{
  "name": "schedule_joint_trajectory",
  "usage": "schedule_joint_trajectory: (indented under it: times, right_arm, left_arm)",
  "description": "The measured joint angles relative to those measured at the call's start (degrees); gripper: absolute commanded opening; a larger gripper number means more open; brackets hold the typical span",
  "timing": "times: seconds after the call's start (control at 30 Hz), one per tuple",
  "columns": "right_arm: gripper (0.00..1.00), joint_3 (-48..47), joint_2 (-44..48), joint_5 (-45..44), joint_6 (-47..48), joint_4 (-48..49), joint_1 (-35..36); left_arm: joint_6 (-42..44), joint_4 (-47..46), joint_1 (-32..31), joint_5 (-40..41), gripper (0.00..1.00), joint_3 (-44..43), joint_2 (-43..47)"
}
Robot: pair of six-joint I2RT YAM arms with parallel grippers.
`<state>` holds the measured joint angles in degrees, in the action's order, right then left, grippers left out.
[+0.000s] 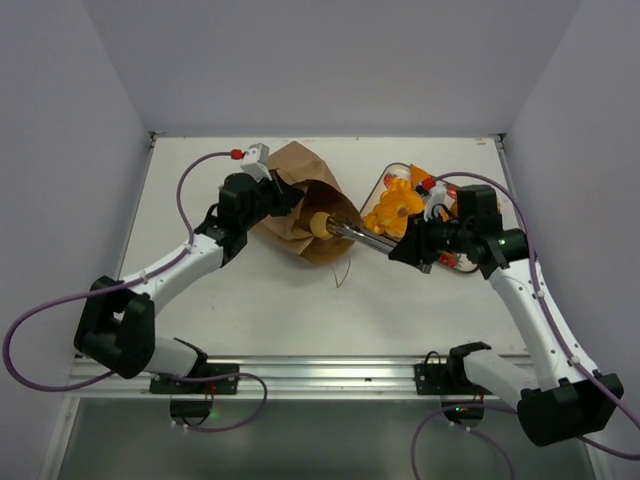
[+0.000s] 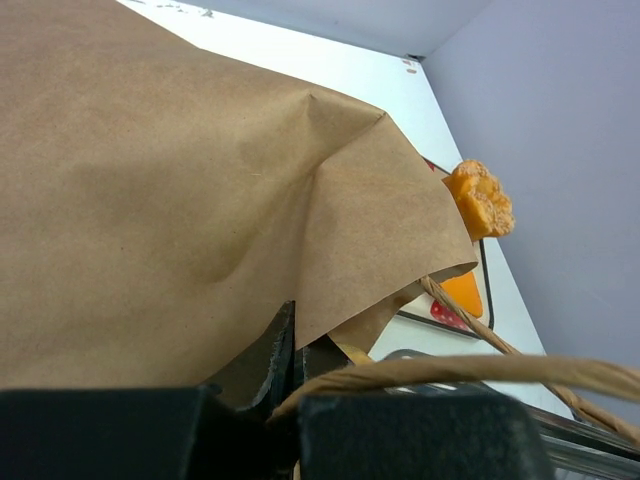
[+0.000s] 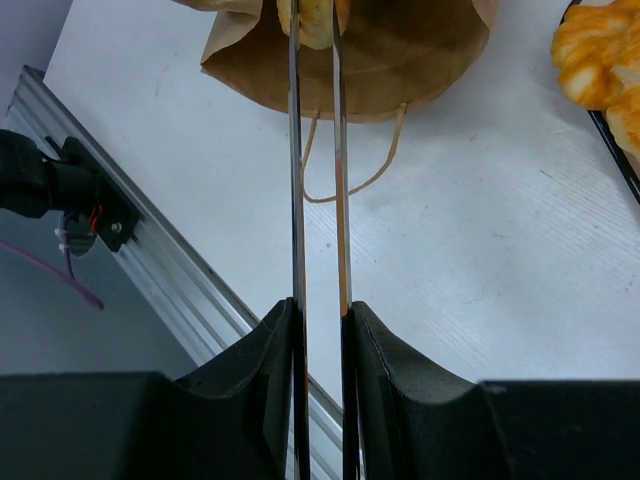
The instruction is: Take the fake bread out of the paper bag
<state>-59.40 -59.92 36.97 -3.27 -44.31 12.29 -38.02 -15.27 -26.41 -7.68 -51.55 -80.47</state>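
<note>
Fake bread (image 1: pixel 385 215): glossy orange-golden toy pieces. Most are heaped on the tray (image 3: pixel 618 160) toward the far right corner of the table (image 1: pixel 420 310). One pale round roll (image 1: pixel 320 224) sits at the mouth of the paper bag (image 1: pixel 300 190).

Paper bag: brown kraft, lying on its side near the middle of the far edge, mouth turned toward the right arm. A string handle (image 3: pixel 345 185) trails onto the table.

Step in hand: drawing out the roll, which appears pinched between the tips of the metal tongs (image 3: pixel 318 150) just at the bag's opening.

Next move, as judged: pull the tongs back along their own line, away from the mouth, without loosening the squeeze. Then carry the roll across to the tray. The bag needs holding against the pull.

Left gripper (image 2: pixel 290 345): jaws closed tight on an edge of the bag's paper. The arm reaches diagonally from the near left corner, and the wrist lies against the bag's far-left side.

Right gripper (image 3: pixel 318 310): jaws narrow, clamped on the tongs and pressing the two blades nearly together. The arm is bent in from the near right corner, with the wrist near the tray's near edge and pointing left at the bag.
</note>
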Motion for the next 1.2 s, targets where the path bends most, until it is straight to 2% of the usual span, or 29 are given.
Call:
schedule_joint_trajectory:
  times: [0.77, 1.2]
  right_arm:
    - [0.00, -3.02, 6.99, -1.62, 4.81, -7.63, -5.03]
    - [0.00, -6.32, 8.07, -2.16, 4.37, -8.04, -18.12]
  left_arm:
    - [6.36, 6.82, 7.72, 0.46, 0.00, -1.11, 2.82]
    - [10.64, 10.80, 9.97, 0.00, 0.00, -1.14, 6.16]
